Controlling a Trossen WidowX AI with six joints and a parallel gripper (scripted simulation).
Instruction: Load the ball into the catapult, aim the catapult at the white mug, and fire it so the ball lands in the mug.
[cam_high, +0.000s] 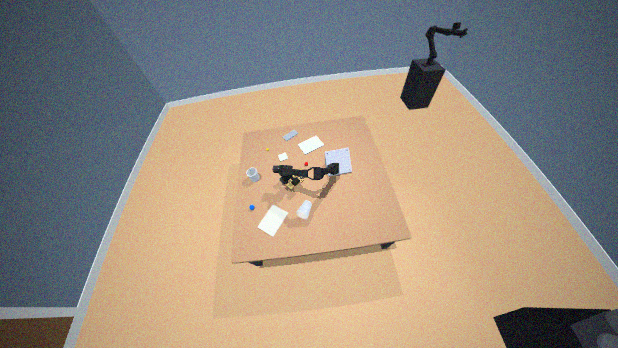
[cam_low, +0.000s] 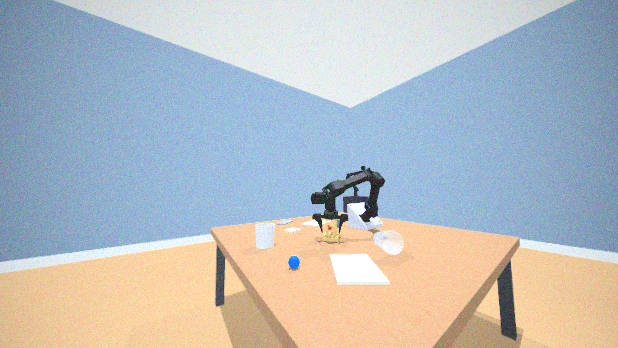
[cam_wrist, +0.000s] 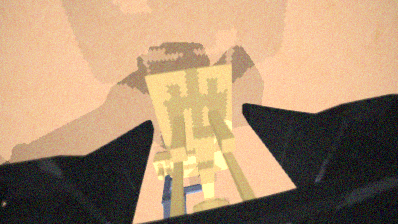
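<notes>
The yellow catapult (cam_high: 290, 186) (cam_low: 332, 239) (cam_wrist: 220, 75) stands on the table, with a small dark blue part (cam_wrist: 167, 197) in the wrist view. My gripper (cam_high: 290, 182) (cam_low: 331, 233) (cam_wrist: 198, 116) is open, pointing down, with its fingers on either side of the catapult. The white mug (cam_high: 252, 174) (cam_low: 265, 236) stands upright near the table edge. A red ball (cam_high: 306, 164) (cam_low: 329, 228) lies near the catapult, beside the arm in the top view. A blue ball (cam_high: 252, 207) (cam_low: 294, 262) and a tiny yellow ball (cam_high: 267, 149) lie apart on the table. The catapult's cup is partly hidden in the wrist view.
A whitish cup (cam_high: 304, 209) (cam_low: 389, 242) lies on its side near a white sheet (cam_high: 273, 220) (cam_low: 358, 270). Another white sheet (cam_high: 311, 144), a small white square (cam_high: 283, 157) and a grey slab (cam_high: 290, 135) lie across the table (cam_high: 360, 210). The arm's base stands by a pale panel (cam_high: 345, 156).
</notes>
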